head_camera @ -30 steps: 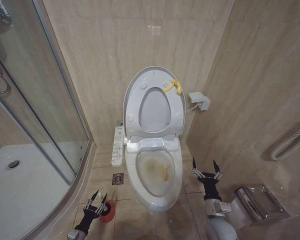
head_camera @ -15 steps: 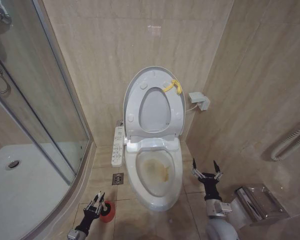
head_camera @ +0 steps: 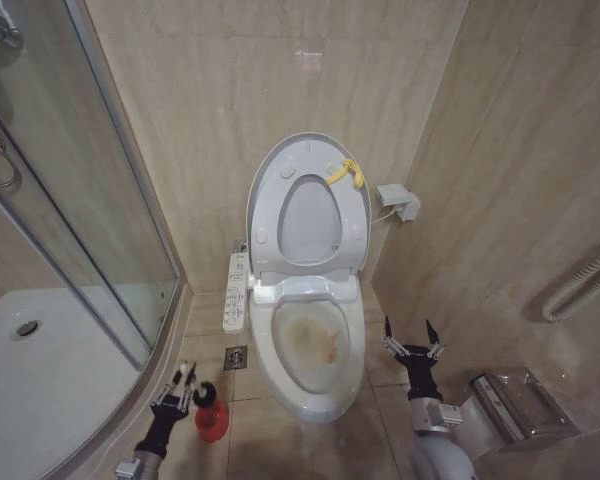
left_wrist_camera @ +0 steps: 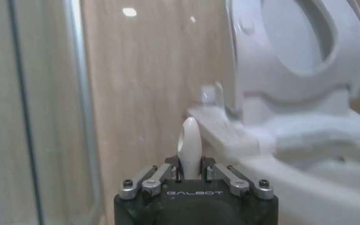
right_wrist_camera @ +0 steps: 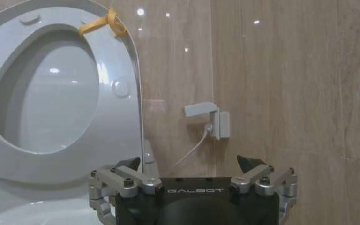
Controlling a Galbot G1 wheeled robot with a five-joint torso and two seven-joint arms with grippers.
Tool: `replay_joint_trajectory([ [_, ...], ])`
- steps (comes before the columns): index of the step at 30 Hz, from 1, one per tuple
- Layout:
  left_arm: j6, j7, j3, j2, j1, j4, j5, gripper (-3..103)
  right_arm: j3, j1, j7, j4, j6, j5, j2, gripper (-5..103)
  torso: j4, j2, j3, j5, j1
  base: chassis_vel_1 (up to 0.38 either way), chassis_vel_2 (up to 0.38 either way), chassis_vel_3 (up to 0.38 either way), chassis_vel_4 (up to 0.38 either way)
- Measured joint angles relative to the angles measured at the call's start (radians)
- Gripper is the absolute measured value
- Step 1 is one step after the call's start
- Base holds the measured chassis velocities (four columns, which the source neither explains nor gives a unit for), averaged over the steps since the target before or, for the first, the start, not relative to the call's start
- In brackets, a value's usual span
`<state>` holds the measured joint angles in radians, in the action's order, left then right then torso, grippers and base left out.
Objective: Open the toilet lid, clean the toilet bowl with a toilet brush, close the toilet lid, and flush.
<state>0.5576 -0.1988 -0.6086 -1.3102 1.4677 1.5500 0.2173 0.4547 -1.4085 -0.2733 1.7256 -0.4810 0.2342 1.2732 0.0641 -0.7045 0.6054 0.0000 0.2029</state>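
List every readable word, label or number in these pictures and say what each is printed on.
"GALBOT" on the body of the left gripper, which is shut on the toilet brush.
"GALBOT" on the body of the open right gripper.
Markings on the control panel beside the toilet bowl are too small to read.

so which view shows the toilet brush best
The head view: the toilet brush shows its dark head lifted just above the red holder cup, held by the left end effector. The left wrist view shows the white handle tip clamped between the fingers. The right wrist view looks at the toilet lid.
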Motion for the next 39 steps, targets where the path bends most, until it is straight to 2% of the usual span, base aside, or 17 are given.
replay_joint_trajectory([
  [4,-0.061,0.132,-0.019,-0.021,0.073,0.183,0.000,21,0.000,0.002,0.001,0.000,0.000,0.000,-0.001,100,-0.0003,0.000,0.000,0.0000,0.000,0.000,0.000,0.000,0.000],
  [5,-0.061,0.132,-0.019,-0.021,0.073,0.183,0.000,21,0.000,0.002,0.001,0.000,0.000,0.000,-0.001,100,-0.0003,0.000,0.000,0.0000,0.000,0.000,0.000,0.000,0.000],
  [9,-0.106,0.223,-0.029,-0.029,0.104,0.344,-0.018,21,-0.001,0.003,0.001,0.001,-0.001,0.000,-0.005,100,0.0002,0.000,0.000,0.0000,0.000,0.000,0.000,0.000,0.000],
  [10,-0.106,0.223,-0.029,-0.029,0.104,0.344,-0.018,21,-0.001,0.003,0.001,0.001,-0.001,0.000,-0.005,100,0.0002,0.000,0.000,0.0000,0.000,0.000,0.000,0.000,0.000],
  [14,-0.161,0.279,-0.039,-0.028,0.120,0.489,-0.027,21,-0.001,0.004,0.001,0.001,-0.001,0.001,-0.011,100,0.0000,0.000,0.000,0.0001,0.000,0.000,0.000,0.000,0.000],
  [17,-0.174,0.285,-0.041,-0.025,0.129,0.549,-0.025,21,-0.001,0.004,0.001,0.000,-0.001,0.001,-0.014,100,-0.0001,0.000,0.000,0.0000,0.000,0.000,0.000,0.000,0.000],
  [20,-0.176,0.281,-0.039,-0.016,0.145,0.616,-0.015,21,0.001,0.003,0.001,0.000,0.000,0.001,-0.018,100,-0.0001,0.000,0.000,0.0001,0.000,0.000,0.000,0.000,0.000],
  [26,-0.139,0.206,-0.013,0.010,0.165,0.765,0.041,21,0.003,0.002,0.001,-0.005,0.000,0.000,-0.019,100,0.0000,0.000,0.000,0.0000,0.000,0.000,0.000,0.000,0.000],
  [30,-0.136,0.170,0.000,0.026,0.172,0.836,0.080,21,0.002,-0.001,0.001,-0.006,0.000,-0.005,-0.016,100,0.0000,0.000,0.000,0.0002,0.000,0.000,0.000,0.000,0.000],
  [37,-0.149,0.093,0.045,0.043,0.160,0.860,0.164,21,0.001,0.000,0.001,-0.012,0.001,-0.017,-0.008,100,-0.0003,0.000,0.000,0.0002,0.000,0.000,0.000,0.000,0.000],
  [39,-0.151,0.051,0.093,0.051,0.124,0.807,0.229,21,0.003,-0.006,0.001,-0.013,0.002,-0.024,-0.003,100,0.0000,0.000,0.000,0.0001,0.000,0.000,0.000,0.000,0.000],
])
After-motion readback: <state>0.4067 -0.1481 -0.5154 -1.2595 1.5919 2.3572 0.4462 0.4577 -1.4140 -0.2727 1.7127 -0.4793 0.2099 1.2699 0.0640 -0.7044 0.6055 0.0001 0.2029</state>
